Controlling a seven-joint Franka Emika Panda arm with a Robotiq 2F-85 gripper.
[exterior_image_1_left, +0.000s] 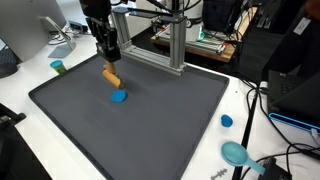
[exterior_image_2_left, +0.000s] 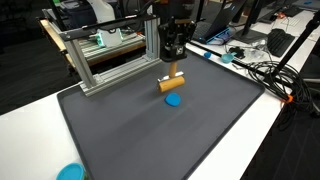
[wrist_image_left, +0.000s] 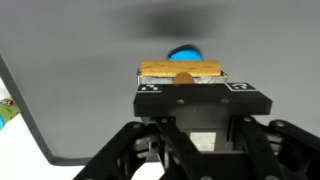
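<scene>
The jaws are clamped on the handle of a small tan wooden roller (the wrist view shows this best, with the roller (wrist_image_left: 181, 71) lying crosswise beyond the fingertips). The roller hangs over the far part of a dark grey mat (exterior_image_1_left: 150, 130) on the white desk (exterior_image_1_left: 20, 100). A small blue disc (exterior_image_2_left: 173, 100) lies flat on the mat just beside it, apart from it. An aluminium frame (exterior_image_2_left: 110, 55) stands behind at the mat's far edge.
</scene>
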